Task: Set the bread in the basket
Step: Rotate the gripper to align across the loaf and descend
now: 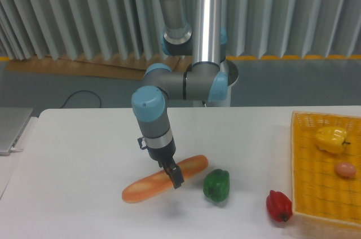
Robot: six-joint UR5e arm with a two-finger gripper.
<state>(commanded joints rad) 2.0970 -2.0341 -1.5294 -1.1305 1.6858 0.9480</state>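
The big white tabletop fills the lower part of the view, and a wall of grey slats stands behind it. The arm is silver with light blue caps, and it bends down over the middle of the tabletop. At the right edge sits the yellow basket, made of mesh with low walls. Inside the basket, near the far end, lie a yellow pepper and a small pinkish egg-shaped thing, close to each other. The bread is long and orange-gold and lies flat on the tabletop, well apart from the basket, with its right end pointing a bit away from the camera. The dark pincer is over the middle of the bread, and one dark finger shows in front of the loaf. I cannot tell if the pincer is squeezing the bread or not. A green pepper sits just beside the right end of the bread. A red pepper lies near the front corner of the basket, out on the tabletop. A thin grey thing sticks in at the left edge.
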